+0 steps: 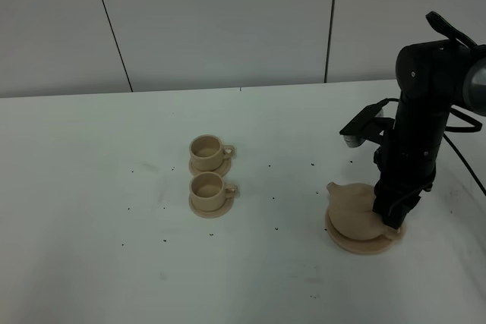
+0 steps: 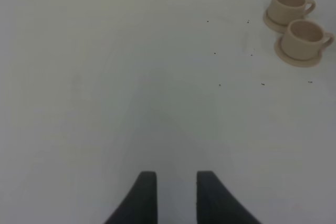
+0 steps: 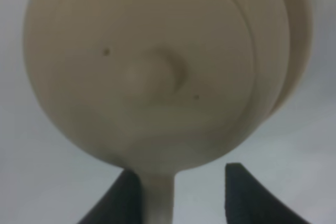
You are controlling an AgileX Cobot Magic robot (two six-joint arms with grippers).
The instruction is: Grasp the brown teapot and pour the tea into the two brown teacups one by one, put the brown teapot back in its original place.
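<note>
The brown teapot (image 1: 353, 209) sits on its wide tan saucer (image 1: 357, 246) at the right of the table, spout pointing left. My right gripper (image 1: 391, 216) reaches down at its handle side. In the right wrist view the teapot (image 3: 157, 66) fills the frame, and its loop handle (image 3: 157, 200) stands between the fingers of the right gripper (image 3: 181, 192). One finger touches the handle; a gap separates it from the other. The two brown teacups (image 1: 205, 151) (image 1: 206, 187) stand on small saucers at mid-table. My left gripper (image 2: 177, 195) hovers over bare table, slightly apart and holding nothing.
The white table (image 1: 91, 210) carries small dark specks. A grey panelled wall (image 1: 228, 20) runs behind it. In the left wrist view both teacups (image 2: 287, 4) (image 2: 304, 34) stand far from the fingers. The right arm's cable (image 1: 467, 161) hangs near the table's right edge.
</note>
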